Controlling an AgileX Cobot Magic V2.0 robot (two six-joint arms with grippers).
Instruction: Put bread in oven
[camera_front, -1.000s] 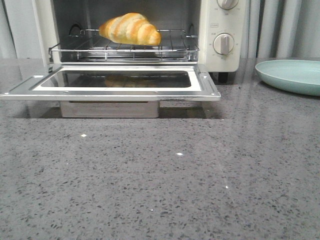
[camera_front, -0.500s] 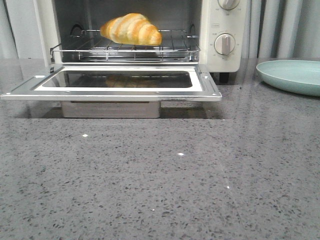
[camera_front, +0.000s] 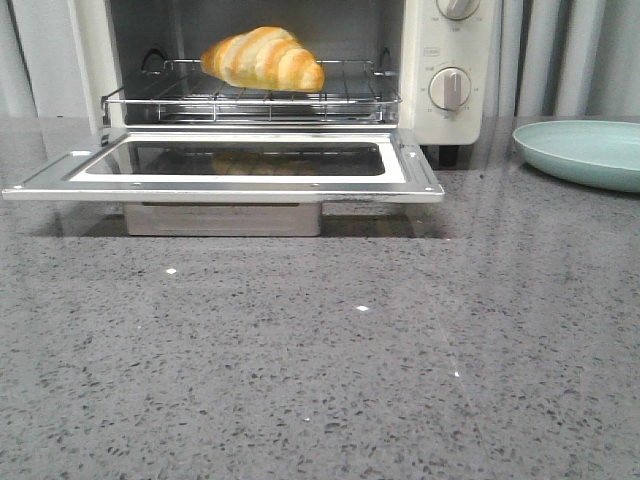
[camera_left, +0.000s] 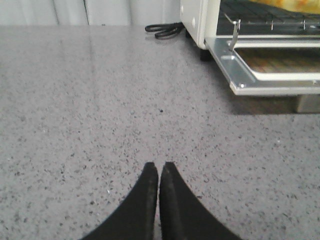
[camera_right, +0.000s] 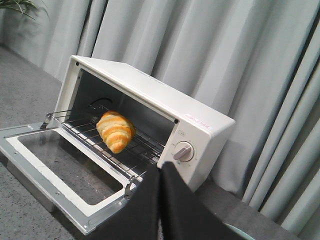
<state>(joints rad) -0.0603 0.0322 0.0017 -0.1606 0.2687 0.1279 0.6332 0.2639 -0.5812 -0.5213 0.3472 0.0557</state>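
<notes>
Nothing has moved since the earlier frame; we see the striped golden croissant-shaped bread (camera_front: 263, 58) on the wire rack (camera_front: 250, 98) inside the cream-white toaster oven (camera_front: 440, 60); only wrist views show the left gripper (camera_left: 159, 170) and right gripper (camera_right: 160, 172), jaws closed, empty.

A: What fills the lower frame?
B: A grey speckled stone countertop (camera_front: 330, 380), glossy, with small bright glints of light across it.

A: And behind it?
B: Pale grey-green curtains (camera_right: 235, 55) hang in long vertical folds across the upper frame. A few green plant leaves (camera_right: 17, 4) show at the upper left corner of the right wrist view.
</notes>
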